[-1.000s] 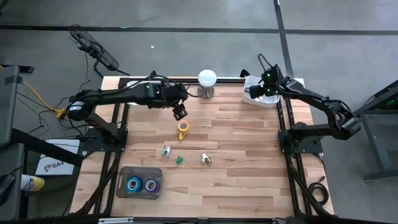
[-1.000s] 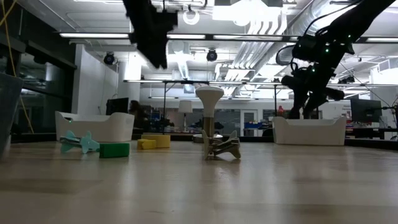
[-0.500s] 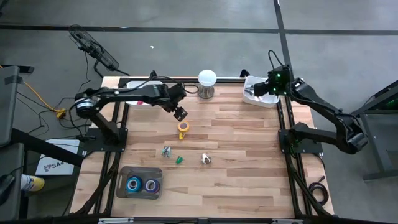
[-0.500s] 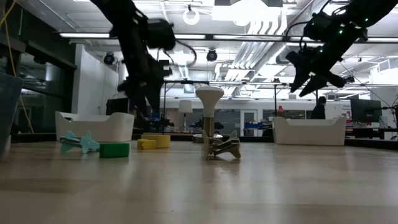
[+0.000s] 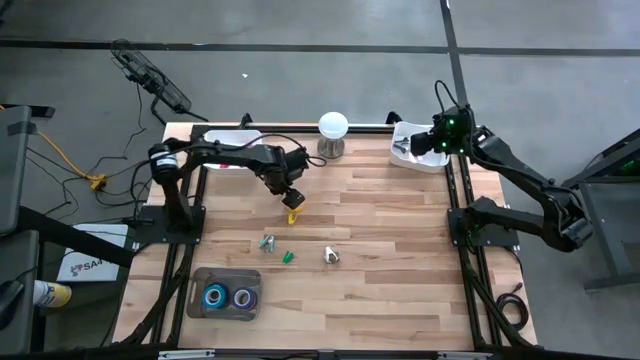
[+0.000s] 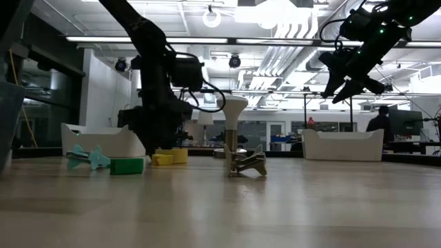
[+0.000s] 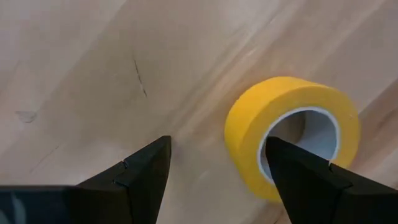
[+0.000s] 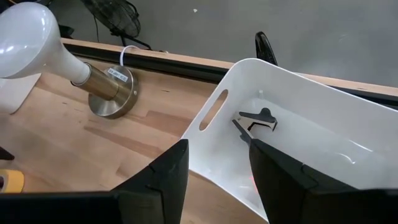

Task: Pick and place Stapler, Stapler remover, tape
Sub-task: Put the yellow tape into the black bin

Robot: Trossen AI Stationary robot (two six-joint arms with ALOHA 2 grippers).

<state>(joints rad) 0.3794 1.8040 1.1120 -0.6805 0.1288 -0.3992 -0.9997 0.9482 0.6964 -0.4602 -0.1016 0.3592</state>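
A yellow tape roll (image 5: 292, 212) lies on the wooden table (image 5: 400, 290); the left wrist view shows its open centre (image 7: 292, 134). My left gripper (image 7: 217, 142) is open and low over the table beside it (image 5: 290, 196). One finger (image 7: 305, 180) stands in front of the roll's wall. Blue and purple tape rolls (image 5: 227, 297) sit in a dark tray (image 5: 200, 280). My right gripper (image 8: 217, 143) is open above the white bin (image 8: 323, 118), where a black stapler remover (image 8: 257, 119) lies. A teal stapler remover (image 5: 267, 242), a green piece (image 5: 288, 257) and a pale stapler remover (image 5: 331, 256) rest on the table. My left gripper comes at the yellow tape roll from above, pointing almost straight down, with one finger before the roll's outer wall (image 7: 249, 155). I cannot tell whether that finger touches the roll. The roll rests on the table.
A white lamp on a metal foot (image 5: 333, 130) stands near the far edge, between the arms. A second white bin (image 6: 103, 140) sits at the far left. Bare wood lies near the right and near edges.
My left gripper has come down and toward the near edge, ending low beside the yellow tape roll. My right gripper has risen from the white bin and now hangs higher above it. The objects on the table have stayed where they were.
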